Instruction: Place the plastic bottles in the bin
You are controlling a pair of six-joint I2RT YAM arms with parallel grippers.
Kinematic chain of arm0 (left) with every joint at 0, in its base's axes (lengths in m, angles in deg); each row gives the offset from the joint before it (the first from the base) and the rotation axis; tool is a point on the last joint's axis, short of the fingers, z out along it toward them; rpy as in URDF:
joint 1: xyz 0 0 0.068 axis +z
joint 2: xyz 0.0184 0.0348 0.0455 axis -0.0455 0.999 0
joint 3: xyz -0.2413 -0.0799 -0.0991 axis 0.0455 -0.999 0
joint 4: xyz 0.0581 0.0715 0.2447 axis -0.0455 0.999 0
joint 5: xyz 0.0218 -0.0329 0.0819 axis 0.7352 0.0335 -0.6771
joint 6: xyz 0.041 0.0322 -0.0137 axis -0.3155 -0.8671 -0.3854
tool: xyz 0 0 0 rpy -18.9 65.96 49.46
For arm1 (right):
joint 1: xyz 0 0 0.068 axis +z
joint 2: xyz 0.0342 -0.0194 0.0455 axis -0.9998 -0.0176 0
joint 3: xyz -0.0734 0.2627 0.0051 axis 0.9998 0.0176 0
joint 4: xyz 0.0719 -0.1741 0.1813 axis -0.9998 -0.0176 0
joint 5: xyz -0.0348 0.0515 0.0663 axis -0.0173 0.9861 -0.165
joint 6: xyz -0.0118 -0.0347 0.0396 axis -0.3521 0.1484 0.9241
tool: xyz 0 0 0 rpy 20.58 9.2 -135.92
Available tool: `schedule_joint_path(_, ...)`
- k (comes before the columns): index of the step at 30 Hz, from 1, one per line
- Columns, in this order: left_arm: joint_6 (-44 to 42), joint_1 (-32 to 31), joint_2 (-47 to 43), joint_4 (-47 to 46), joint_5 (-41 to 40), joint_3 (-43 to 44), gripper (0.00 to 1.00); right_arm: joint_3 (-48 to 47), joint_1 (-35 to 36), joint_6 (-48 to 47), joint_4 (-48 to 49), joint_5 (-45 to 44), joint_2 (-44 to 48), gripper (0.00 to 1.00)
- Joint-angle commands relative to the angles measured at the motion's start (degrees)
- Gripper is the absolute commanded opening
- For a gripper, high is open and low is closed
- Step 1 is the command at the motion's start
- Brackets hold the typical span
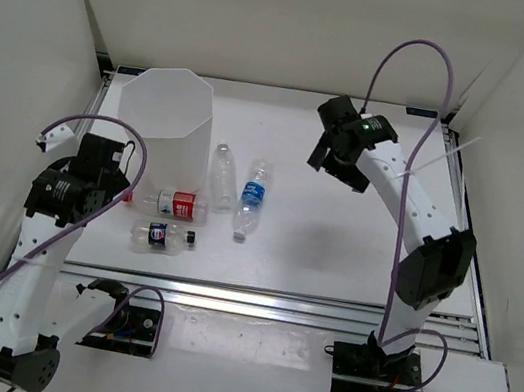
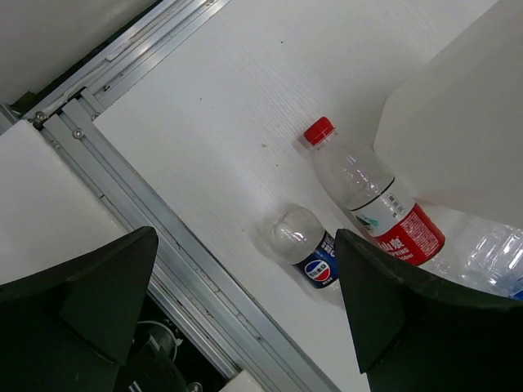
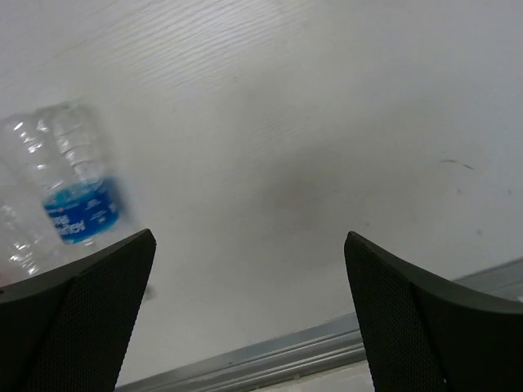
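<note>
**Four bottles on the bench, one bin beside them**

One tall translucent white plastic bin with faceted octagonal sides (image 1: 163,133) stands upright at the far left of the white, faintly grained bench (image 1: 332,259). Four small clear plastic bottles lie on their sides outside it. The red-labelled bottle with a red cap (image 1: 174,204) is just beside the bin's near wall. The dark-labelled bottle with a black cap (image 1: 164,236) lies nearer still. The unlabelled bottle (image 1: 222,177) and the ribbed blue-labelled bottle (image 1: 253,197) lie side by side to the right. The left jaws hang over the red-labelled and dark-labelled bottles, spread wide and empty. The right jaws, raised at the far right, are also spread wide and grip nothing.
</note>
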Motion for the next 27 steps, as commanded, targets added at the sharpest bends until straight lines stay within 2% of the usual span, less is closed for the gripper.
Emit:
schedule_joint_path(1, -1.58, -0.32, 1.49, -1.26, -0.49, 2.88, 1.0, -6.33, -0.89, -9.54, 5.8, 14.59, -7.08, 1.0)
schedule_joint_path(7, -5.71, -0.32, 2.01, -3.29, 3.12, 2.36, 1.0, -19.63, -1.95, -14.72, 4.66, 32.88, -24.16, 1.0)
schedule_joint_path(9, -8.41, -0.32, 1.49, -6.0, 5.49, 1.66, 1.0, -18.43, -0.81, -15.96, 7.8, 37.55, -25.14, 1.0)
schedule_joint_path(11, -10.8, -0.32, 0.78, -8.2, 8.29, 0.87, 1.0, -15.61, -0.81, -17.63, 15.36, 43.42, -25.67, 1.0)
schedule_joint_path(13, -11.6, -0.32, -0.01, -9.8, 8.31, 0.25, 1.0, -14.98, -0.81, -17.63, 18.01, 48.6, -27.41, 1.0)
schedule_joint_path(19, -11.6, -0.32, -0.53, -9.8, 10.15, -0.36, 1.0, -20.51, 0.86, -16.32, 19.34, 51.18, -35.5, 1.0)
schedule_joint_path(23, -12.13, -0.32, -0.53, -9.8, 11.56, -0.36, 1.0, -20.0, 0.86, -14.13, 19.86, 53.03, -39.55, 1.0)
schedule_joint_path(24, -12.13, -0.32, 0.16, -9.27, 11.56, 0.33, 1.0, -19.3, 0.86, -14.12, 20.39, 53.72, -39.55, 0.86)
schedule_joint_path(25, -12.13, -0.32, 0.69, -9.27, 11.56, 1.03, 1.0, -18.16, 0.86, -14.12, 20.39, 53.73, -39.55, 0.78)
schedule_joint_path(26, -12.13, -0.32, 0.7, -9.27, 11.56, 1.04, 1.0, -18.15, 0.86, -14.81, 19.87, 51.99, -39.55, 0.71)
schedule_joint_path(27, -12.13, -0.32, 0.7, -9.27, 11.56, 1.74, 1.0, -18.15, 0.25, -15.43, 17.78, 50.93, -38.6, 0.7)
